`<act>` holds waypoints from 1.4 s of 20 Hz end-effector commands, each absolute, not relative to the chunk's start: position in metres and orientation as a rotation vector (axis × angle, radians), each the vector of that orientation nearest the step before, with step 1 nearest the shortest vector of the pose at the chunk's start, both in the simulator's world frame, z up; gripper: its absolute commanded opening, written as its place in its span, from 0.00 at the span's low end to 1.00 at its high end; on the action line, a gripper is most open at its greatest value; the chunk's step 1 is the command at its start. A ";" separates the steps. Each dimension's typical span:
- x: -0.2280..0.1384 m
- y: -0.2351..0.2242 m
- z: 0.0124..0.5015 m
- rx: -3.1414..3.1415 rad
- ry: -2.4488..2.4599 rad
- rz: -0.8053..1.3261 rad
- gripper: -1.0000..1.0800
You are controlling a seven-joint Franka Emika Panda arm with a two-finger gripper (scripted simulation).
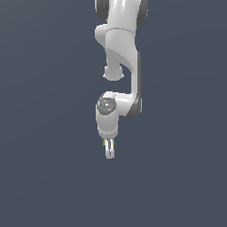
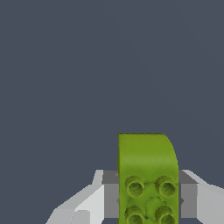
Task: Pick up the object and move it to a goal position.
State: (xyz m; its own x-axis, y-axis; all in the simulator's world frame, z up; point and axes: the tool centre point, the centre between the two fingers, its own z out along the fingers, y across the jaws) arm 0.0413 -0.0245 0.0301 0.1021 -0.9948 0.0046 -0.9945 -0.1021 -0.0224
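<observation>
The object (image 2: 147, 175) is a yellow-green block with round studs on one face. In the wrist view it fills the space between my two fingers, and the grey pads (image 2: 111, 194) press on both of its sides. My gripper (image 2: 148, 199) is shut on it. In the exterior view the white arm hangs down at the centre, and the gripper (image 1: 109, 150) points downward. Only a thin green sliver of the object (image 1: 105, 143) shows beside the fingers there.
A plain dark blue-grey surface (image 1: 48, 177) fills the background in both views. No other object, container or edge shows.
</observation>
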 end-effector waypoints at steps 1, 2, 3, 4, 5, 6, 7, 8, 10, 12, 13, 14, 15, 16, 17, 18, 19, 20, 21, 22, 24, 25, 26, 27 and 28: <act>0.052 -0.033 0.049 -2.301 2.095 -0.062 0.00; 0.057 -0.038 0.060 -2.290 2.094 -0.078 0.00; 0.062 -0.043 0.071 -2.278 2.094 -0.097 0.00; 0.068 -0.049 0.084 -2.265 2.093 -0.118 0.00; 0.075 -0.056 0.099 -2.250 2.091 -0.141 0.00; 0.082 -0.063 0.115 -2.233 2.090 -0.165 0.00; 0.088 -0.070 0.133 -2.215 2.087 -0.192 0.00; 0.095 -0.078 0.151 -2.196 2.085 -0.219 0.00; 0.108 -0.095 0.191 -2.156 2.079 -0.277 0.00; 0.119 -0.113 0.235 -2.111 2.070 -0.337 0.00; 0.123 -0.122 0.257 -2.089 2.066 -0.367 0.00; 0.127 -0.131 0.278 -2.068 2.061 -0.395 0.00; 0.130 -0.139 0.298 -2.047 2.056 -0.421 0.00; 0.133 -0.146 0.317 -2.028 2.051 -0.446 0.00; 0.135 -0.153 0.335 -2.010 2.046 -0.469 0.00; 0.136 -0.159 0.352 -1.992 2.041 -0.490 0.00; 0.137 -0.165 0.368 -1.976 2.036 -0.509 0.00; 0.138 -0.171 0.382 -1.962 2.032 -0.526 0.00; 0.138 -0.175 0.394 -1.949 2.028 -0.541 0.00; 0.138 -0.180 0.406 -1.937 2.024 -0.554 0.00; 0.138 -0.186 0.424 -1.918 2.018 -0.576 0.00; 0.138 -0.189 0.431 -1.910 2.016 -0.585 0.00; 0.138 -0.191 0.438 -1.903 2.013 -0.592 0.00; 0.138 -0.193 0.442 -1.898 2.012 -0.597 0.00; 0.138 -0.195 0.446 -1.894 2.010 -0.601 0.00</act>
